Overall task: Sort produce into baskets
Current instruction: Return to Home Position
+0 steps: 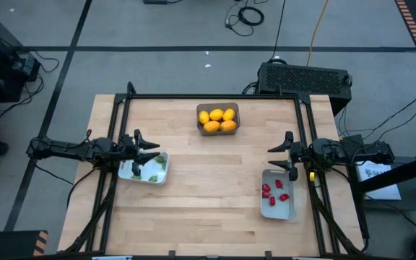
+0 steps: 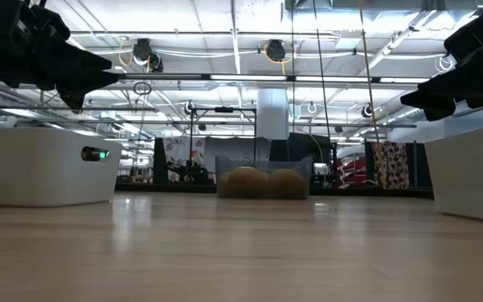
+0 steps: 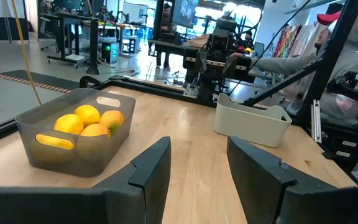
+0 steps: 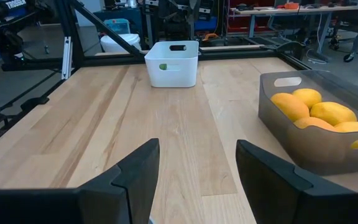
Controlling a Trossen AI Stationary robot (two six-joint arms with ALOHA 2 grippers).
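Note:
The dark grey basket stands at the table's far middle with several yellow and orange fruits; it also shows in the left wrist view and the right wrist view. A pale basket at the left holds tiny green pieces. A pale basket at the right holds red pieces. My left gripper is open and empty above the left basket's far edge. My right gripper is open and empty just beyond the right basket's far end.
A black metal frame runs round the table's far and side edges. Bare wood lies between the three baskets. A person in a grey hooded top sits beyond the table's near right corner.

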